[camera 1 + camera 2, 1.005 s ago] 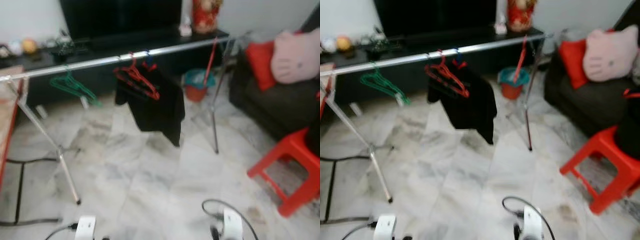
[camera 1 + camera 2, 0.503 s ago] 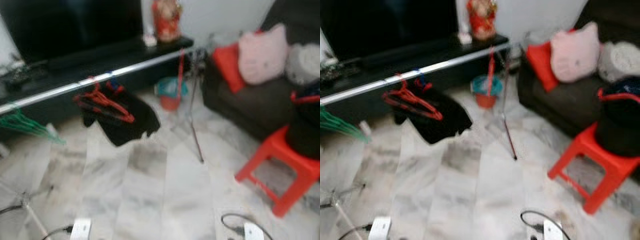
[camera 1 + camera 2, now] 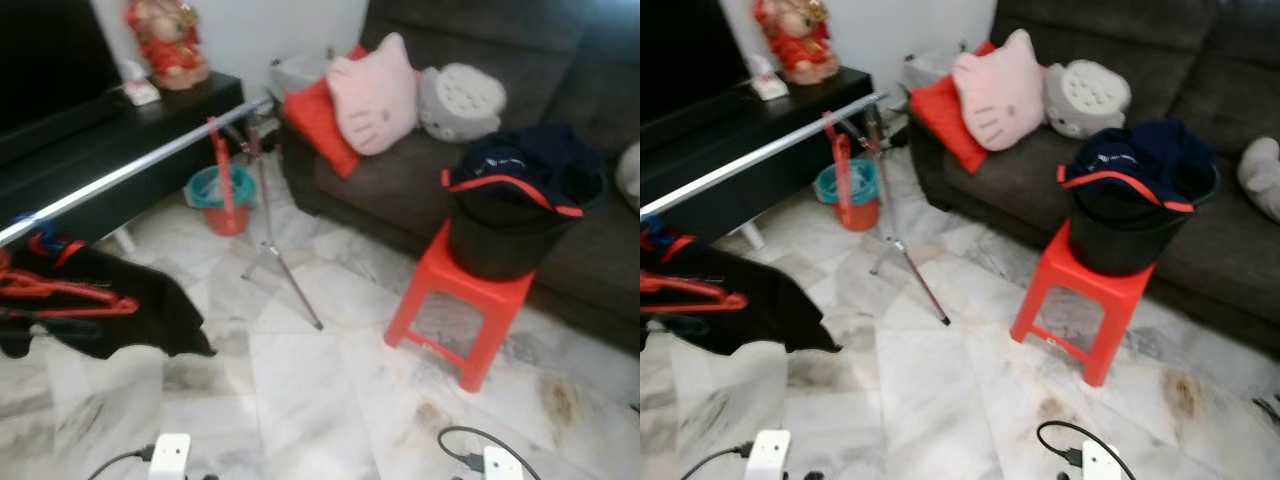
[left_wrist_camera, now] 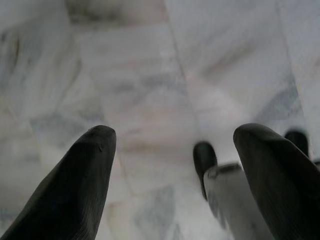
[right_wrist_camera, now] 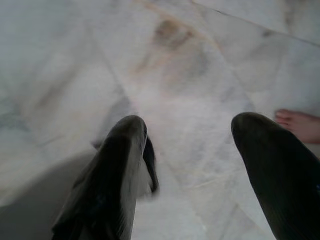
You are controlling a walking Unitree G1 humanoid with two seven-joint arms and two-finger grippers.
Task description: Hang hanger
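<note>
I look down at a marble floor [image 3: 300,400] with both arms low. My left tool [image 4: 170,165] hangs with its two black fingers spread wide and nothing between them, just floor below. My right tool [image 5: 187,160] is the same, wide apart and empty, and someone's bare toes [image 5: 300,125] peek in beside it. Both hands are free, so I judge that I have no hanger to hang yet. The red hanger [image 3: 70,300] I can see sits far to my left, on the silver rail [image 3: 140,165], with a black cloth [image 3: 150,310] hanging behind it. The rail runs long, from my left side up and away toward the dark sofa [image 3: 560,120], and the hanger hangs down from it, slanting the other way. So the rail is to my left and ahead, and my left arm is the nearer one to it. Ahead on my right stands a red stool [image 3: 470,300] with a black bucket [image 3: 510,240] of dark clothes [image 3: 530,160] on top. I cannot tell if more hangers wait in there. A pink cat pillow [image 3: 372,95] and a grey pillow [image 3: 460,98] rest on the sofa. I think I must find a hanger first, then go left to the rail.
</note>
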